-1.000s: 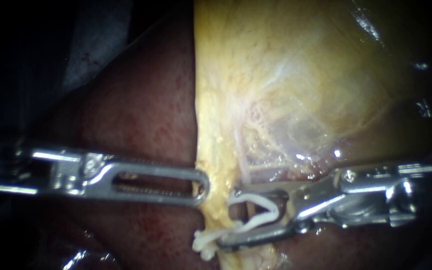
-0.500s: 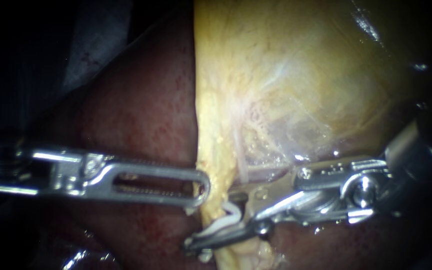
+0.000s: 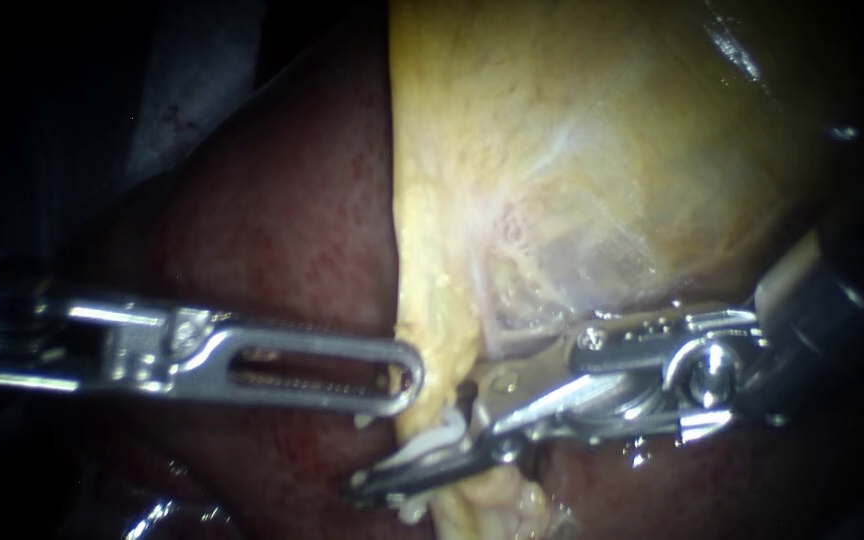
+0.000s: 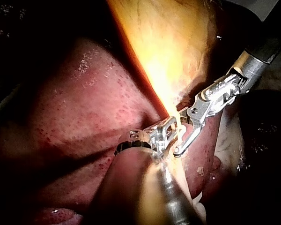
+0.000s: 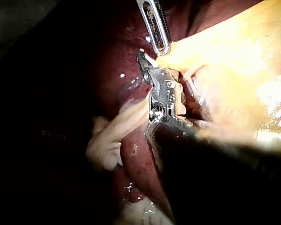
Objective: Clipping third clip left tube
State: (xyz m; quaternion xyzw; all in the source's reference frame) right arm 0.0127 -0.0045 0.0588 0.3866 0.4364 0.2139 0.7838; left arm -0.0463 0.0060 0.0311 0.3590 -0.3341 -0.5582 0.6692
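Endoscope view: the slender steel right instrument (image 3: 367, 485) holds its jaws open around the tube, with a white plastic clip (image 3: 434, 446) between them, at the lower edge of the yellow gallbladder (image 3: 572, 150). This is just below the slotted steel left instrument (image 3: 410, 377), whose tip touches that edge beside dark red liver (image 3: 282, 230). The tube is the yellow strand running down between the right instrument's jaws.

Tube: the yellow strand seen above and below the jaws of the right instrument (image 3: 402, 468).
Clip (image 3: 439, 440): only a white sliver shows, held between those jaws.
Left instrument (image 3: 407, 375): shaft cut off at the endoscope view's left edge, and blurred in the left wrist view.
Right instrument's shaft: lost in the dark upper right, and blurred in its own wrist view.
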